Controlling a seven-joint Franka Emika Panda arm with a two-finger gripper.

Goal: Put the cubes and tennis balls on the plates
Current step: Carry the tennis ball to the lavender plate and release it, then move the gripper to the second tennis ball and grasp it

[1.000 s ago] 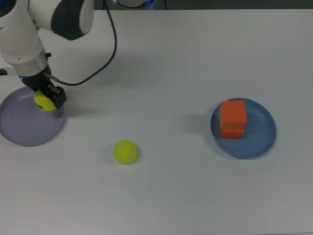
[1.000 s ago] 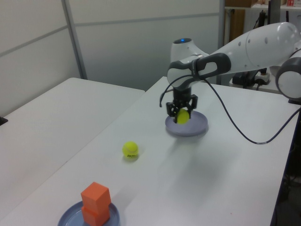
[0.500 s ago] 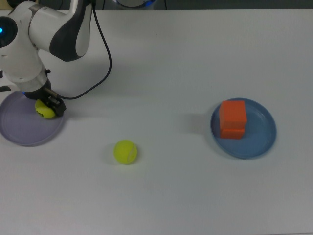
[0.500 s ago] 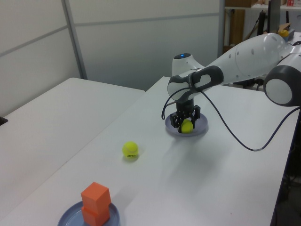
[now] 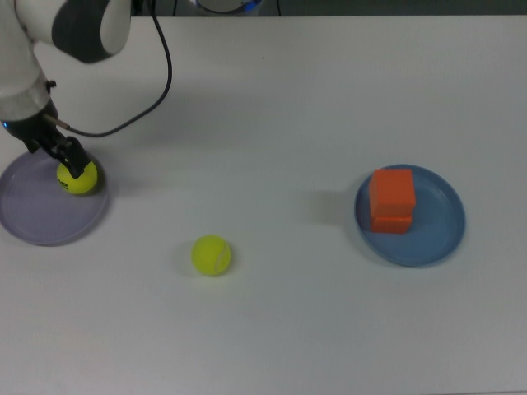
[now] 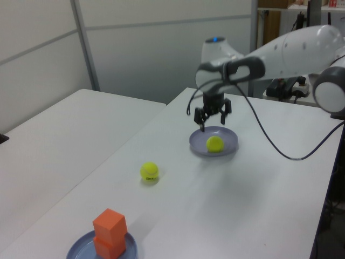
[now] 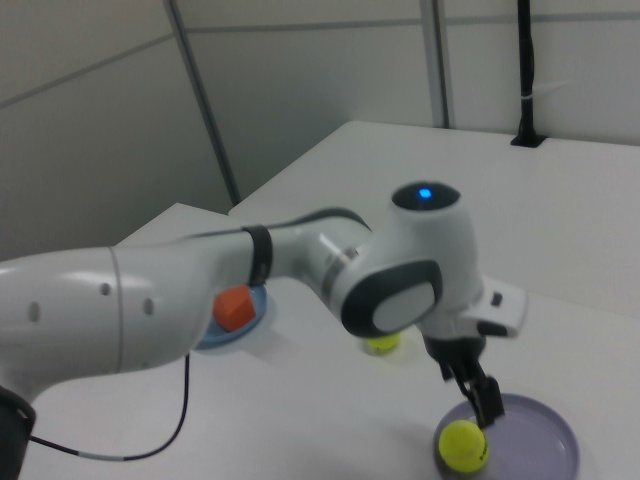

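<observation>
On the lavender plate (image 5: 37,216) at the top view's left lies one tennis ball (image 5: 80,177), free of any grip. My gripper (image 6: 213,114) hangs open just above that ball (image 6: 215,143) and plate, nothing between its fingers. In the right view the gripper (image 7: 478,392) stands over the ball (image 7: 463,443). The second tennis ball (image 5: 212,255), with black lettering, rests on the bare table. Two orange cubes, upper (image 5: 392,188) on lower (image 5: 390,222), are stacked on the blue plate (image 5: 436,222).
The arm's black cable (image 5: 156,90) trails over the table behind the lavender plate. In the left view the table's edge (image 6: 108,162) runs close to the loose ball (image 6: 149,172) and the blue plate (image 6: 81,249).
The gripper lowered the ball onto the lavender plate, let go of it and opened, then rose above the plate. The ball stays on the plate.
</observation>
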